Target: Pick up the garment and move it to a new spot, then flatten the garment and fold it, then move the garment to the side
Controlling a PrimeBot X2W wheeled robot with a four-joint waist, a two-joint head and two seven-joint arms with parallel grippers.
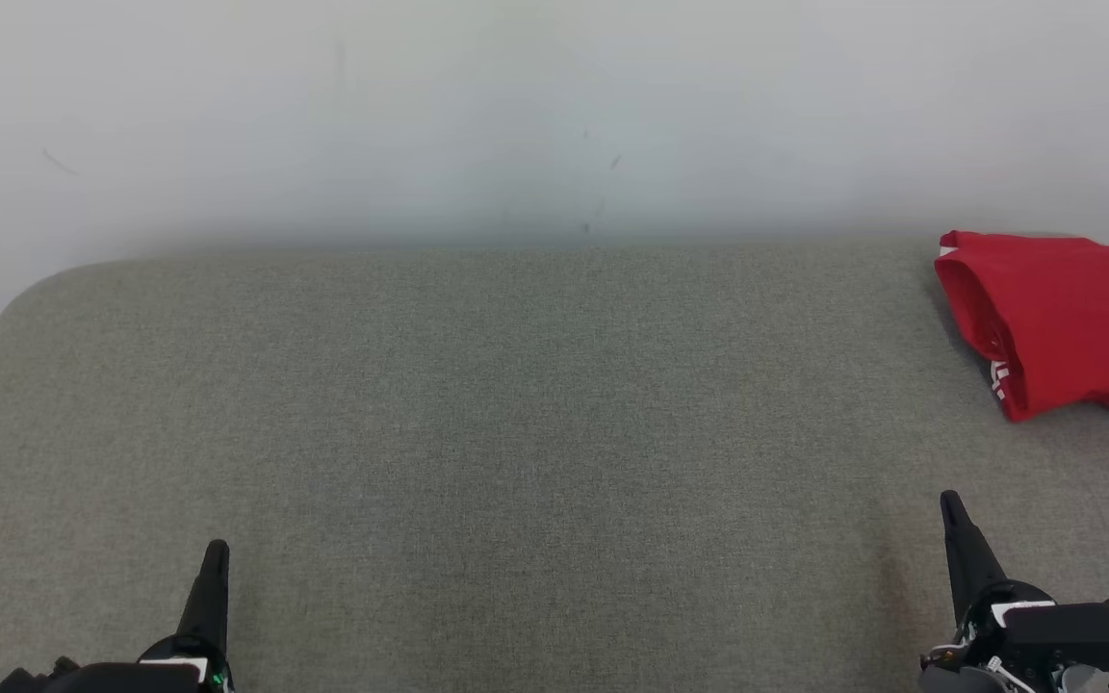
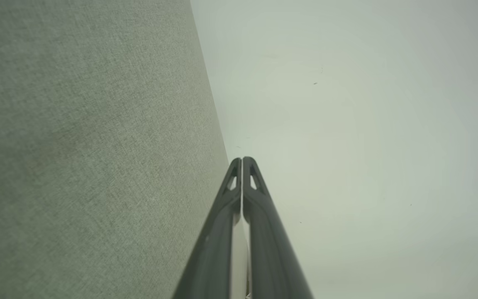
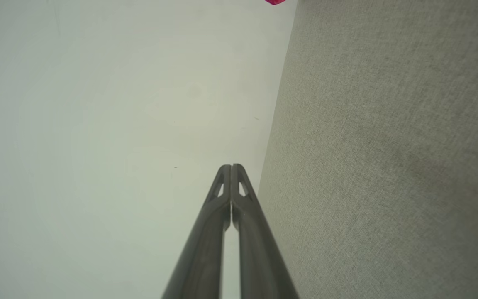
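Observation:
The garment [image 1: 1060, 318] is red with a little white lettering, folded into a compact bundle at the far right of the grey fabric surface [image 1: 516, 414], partly cut off by the head view's right edge. A sliver of the garment [image 3: 276, 1] shows at the top of the right wrist view. My left gripper [image 1: 217, 551] rests at the lower left, shut and holding nothing. At the lower right my right gripper [image 1: 950, 502] is shut and empty too, well short of the garment. In the wrist views the left gripper [image 2: 242, 159] and the right gripper [image 3: 231, 167] have their tips pressed together.
A pale wall [image 1: 554, 115] rises right behind the surface's back edge. The surface's left corner [image 1: 25, 298] is rounded, with a strip of floor beside it. Bare grey fabric stretches between my two grippers and across the middle.

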